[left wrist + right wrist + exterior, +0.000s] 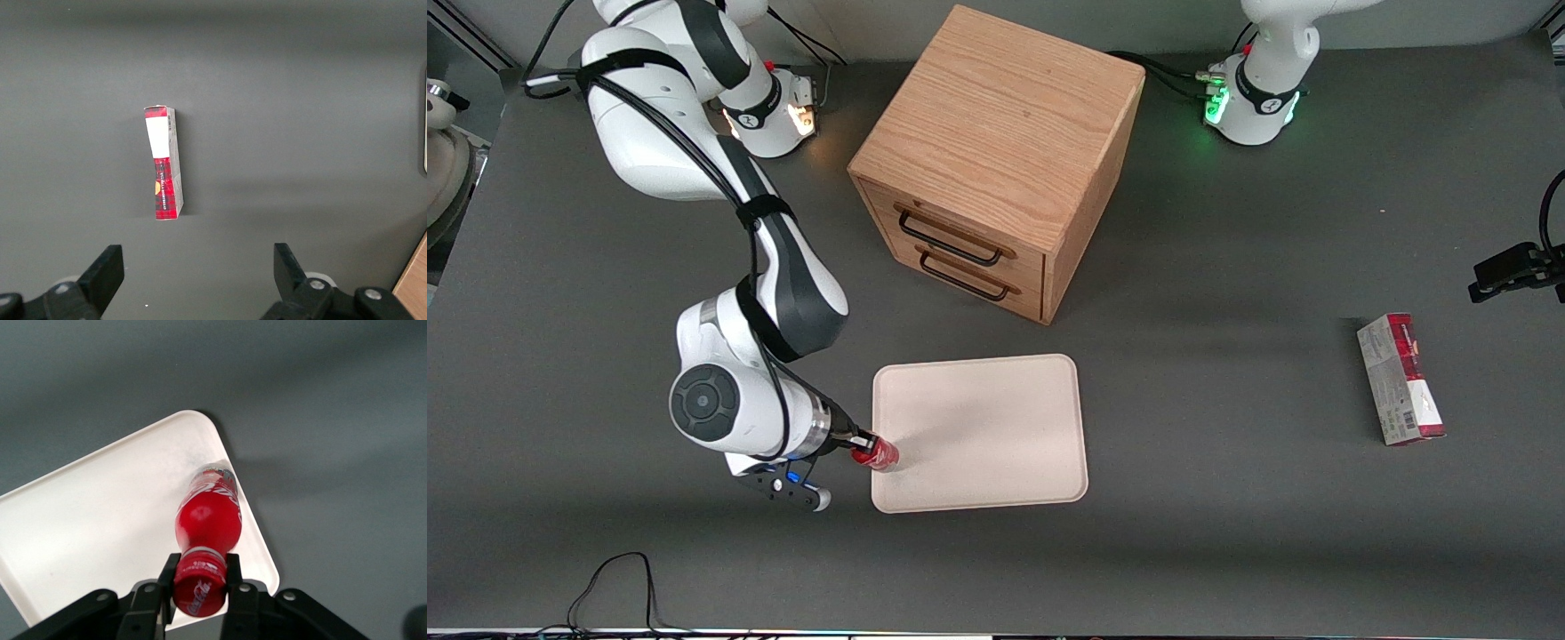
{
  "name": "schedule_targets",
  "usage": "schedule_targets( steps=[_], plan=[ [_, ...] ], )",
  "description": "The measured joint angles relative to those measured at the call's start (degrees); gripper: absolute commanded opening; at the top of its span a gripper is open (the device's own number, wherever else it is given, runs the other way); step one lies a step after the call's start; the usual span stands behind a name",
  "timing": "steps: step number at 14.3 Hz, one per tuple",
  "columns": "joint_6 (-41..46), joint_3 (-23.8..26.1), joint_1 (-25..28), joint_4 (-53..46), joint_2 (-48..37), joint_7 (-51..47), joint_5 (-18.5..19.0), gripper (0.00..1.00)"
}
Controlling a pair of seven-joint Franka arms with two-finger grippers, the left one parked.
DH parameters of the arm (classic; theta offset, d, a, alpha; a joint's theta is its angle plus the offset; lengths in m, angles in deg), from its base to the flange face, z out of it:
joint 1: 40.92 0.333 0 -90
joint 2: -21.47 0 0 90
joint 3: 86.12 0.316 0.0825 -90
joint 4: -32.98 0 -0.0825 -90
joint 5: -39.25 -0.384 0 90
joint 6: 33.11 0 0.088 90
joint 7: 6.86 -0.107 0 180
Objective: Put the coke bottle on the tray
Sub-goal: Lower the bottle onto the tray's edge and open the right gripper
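Note:
The coke bottle (876,454) (208,513) is small and red with a red cap and white script. My right gripper (864,443) (199,577) is shut on its cap and neck, one finger on each side. The bottle hangs upright over the cream-white tray (978,431) (100,520), close to the tray's edge toward the working arm's end and near the corner closest to the front camera. Its clear base is low over the tray; whether it touches cannot be told.
A wooden two-drawer cabinet (996,160) stands farther from the front camera than the tray. A red-and-grey carton (1400,379) (163,163) lies toward the parked arm's end of the table. A black cable (618,582) loops near the table's front edge.

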Motion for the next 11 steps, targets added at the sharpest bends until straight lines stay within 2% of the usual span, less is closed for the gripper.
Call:
schedule_targets(
  steps=[4,8,9,11],
  plan=[
    [-0.98,0.03,1.35,-1.16,1.40,0.25,2.23,0.00],
    [-2.42,0.03,2.03,-1.94,2.52,0.39,2.51,0.00],
    [-2.52,0.03,2.24,-1.96,2.62,0.39,2.53,0.03],
    [-2.57,0.02,2.45,-2.00,2.64,0.39,2.70,0.56]
  ],
)
